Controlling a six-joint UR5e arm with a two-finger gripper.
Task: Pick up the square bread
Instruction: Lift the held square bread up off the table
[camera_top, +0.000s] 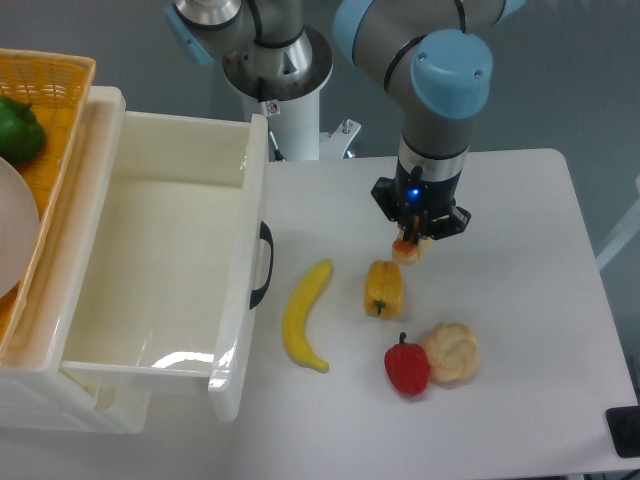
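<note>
White tabletop (510, 330) filled the right side of the scene, with a grey-blue wall behind it. At the left stood a white bin (160, 260), open on top, with nothing visible inside; a dark handle (264, 264) hung on its right wall. Beside the bin, at the far left, sat a wicker basket (45, 110) holding a green pepper (18, 130) and the edge of a pale round thing I could not name.

Over the tabletop, the gripper (412, 240) pointed downward, its fingers closed on the bread (408, 249), a small orange-brown piece held well clear of the surface. Just below and left of it lay the yellow pepper (384, 288). A banana (303, 315) lay between that pepper and the bin. Nearer the front, a red pepper (406, 366) touched a beige bun (452, 352).
</note>
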